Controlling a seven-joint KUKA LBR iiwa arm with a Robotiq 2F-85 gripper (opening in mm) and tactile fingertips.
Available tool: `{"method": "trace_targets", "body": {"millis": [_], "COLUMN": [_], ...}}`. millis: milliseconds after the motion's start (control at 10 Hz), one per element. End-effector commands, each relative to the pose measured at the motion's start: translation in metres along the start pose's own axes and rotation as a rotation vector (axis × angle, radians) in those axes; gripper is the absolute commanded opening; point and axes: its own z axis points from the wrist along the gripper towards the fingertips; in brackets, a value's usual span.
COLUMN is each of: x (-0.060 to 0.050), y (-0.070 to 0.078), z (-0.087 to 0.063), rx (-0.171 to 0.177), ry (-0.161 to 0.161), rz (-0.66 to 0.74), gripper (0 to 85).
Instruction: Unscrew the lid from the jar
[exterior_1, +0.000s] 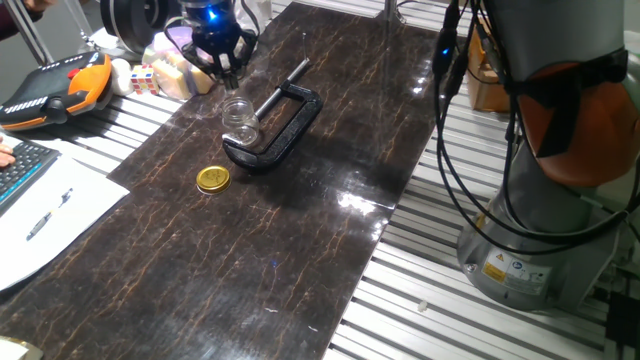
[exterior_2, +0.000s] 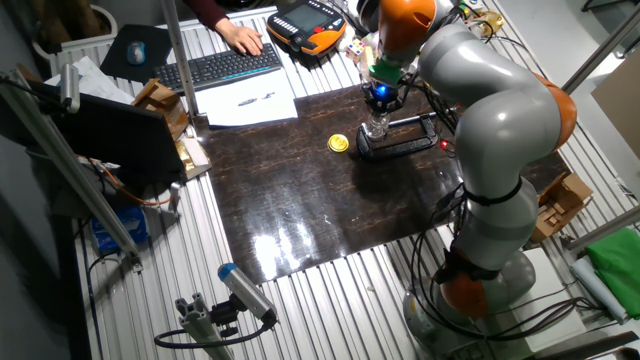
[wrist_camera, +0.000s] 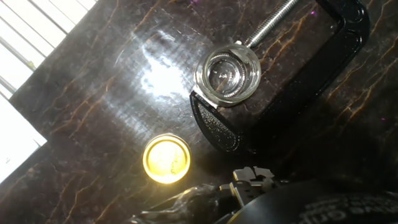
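Bench (exterior_1: 300, 240) is showing a dark marbled slab w/ brown veins, glossy, overhead lights glaring off it; slab is lying on ribbed aluminium rails. The jar (exterior_1: 238, 114) is standing upright & open, clamped in the black C-clamp (exterior_1: 283, 125) near the slab's far end. The lid (exterior_1: 212, 179) is lying flat on the slab, off the jar, near it but not touching. Claw (exterior_1: 228, 72) is hovering just above the jar, holding nothing; it's fully shut. Keyboard (exterior_2: 215, 68), paper sheet (exterior_2: 245, 103) & orange teach pendant (exterior_2: 308, 28) are sitting at one end, a person's hand (exterior_2: 240, 39) resting by the keyboard.
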Motion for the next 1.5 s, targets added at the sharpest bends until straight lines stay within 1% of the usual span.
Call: {"method": "trace_targets", "body": {"millis": [0, 300, 500, 1100, 1400], "x": [0.0000, 0.0005, 0.0002, 0.0014, 0.0023], "y": [-0.0001, -0.0003, -0.0004, -0.0003, -0.0002], "z": [-0.0001, -0.0002, -0.0004, -0.0008, -0.0009], "rx": [-0.004, -0.011, -0.015, -0.021, -0.019], "ry": [0.003, 0.009, 0.006, 0.010, 0.008], "rz": [0.003, 0.005, 0.007, 0.001, -0.005], "gripper": [0.7, 0.7, 0.7, 0.7, 0.7]}}
